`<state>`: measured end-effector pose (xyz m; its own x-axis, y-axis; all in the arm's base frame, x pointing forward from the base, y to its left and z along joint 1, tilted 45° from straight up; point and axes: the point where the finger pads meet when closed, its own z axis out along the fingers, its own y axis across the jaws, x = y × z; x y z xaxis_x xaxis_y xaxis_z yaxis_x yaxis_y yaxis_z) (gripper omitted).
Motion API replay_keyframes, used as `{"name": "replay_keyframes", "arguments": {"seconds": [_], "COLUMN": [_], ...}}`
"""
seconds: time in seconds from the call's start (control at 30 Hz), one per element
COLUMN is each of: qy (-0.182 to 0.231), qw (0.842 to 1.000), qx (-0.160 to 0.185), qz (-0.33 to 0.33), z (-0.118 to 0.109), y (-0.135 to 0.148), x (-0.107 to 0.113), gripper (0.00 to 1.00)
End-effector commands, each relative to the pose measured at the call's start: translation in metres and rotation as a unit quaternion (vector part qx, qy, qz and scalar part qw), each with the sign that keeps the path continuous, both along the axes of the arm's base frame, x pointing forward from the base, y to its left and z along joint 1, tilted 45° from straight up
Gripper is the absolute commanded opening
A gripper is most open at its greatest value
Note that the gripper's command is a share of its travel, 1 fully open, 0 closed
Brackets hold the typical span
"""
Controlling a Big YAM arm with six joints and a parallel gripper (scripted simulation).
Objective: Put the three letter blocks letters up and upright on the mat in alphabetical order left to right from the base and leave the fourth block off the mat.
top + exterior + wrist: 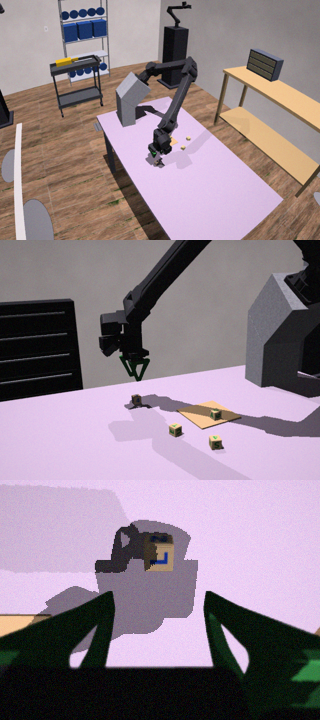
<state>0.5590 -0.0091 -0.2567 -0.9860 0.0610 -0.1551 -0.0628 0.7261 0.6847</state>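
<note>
We read the step as fetching the far block [136, 399], off the mat [196, 415] near the counter's [77, 446] long edge. Claw [136, 369] half-spread, empty, above it. Next: descend, pinch.

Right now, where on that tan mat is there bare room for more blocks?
One block sits on the mat, toward its right half; the left half beside it is bare. Three other blocks lie off it.
</note>
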Motion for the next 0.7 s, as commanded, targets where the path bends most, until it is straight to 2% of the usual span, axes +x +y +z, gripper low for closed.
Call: {"name": "replay_keyframes", "arguments": {"seconds": [0.0, 0.67], "qy": [-0.011, -0.01], "qw": [1.0, 1.0], "qx": [-0.002, -0.002], "qz": [0.0, 0.001], "z": [0.0104, 0.0089], "y": [-0.0061, -0.0043], "x": [0.011, 0.0105], "gripper": [0.6, 0.6]}}
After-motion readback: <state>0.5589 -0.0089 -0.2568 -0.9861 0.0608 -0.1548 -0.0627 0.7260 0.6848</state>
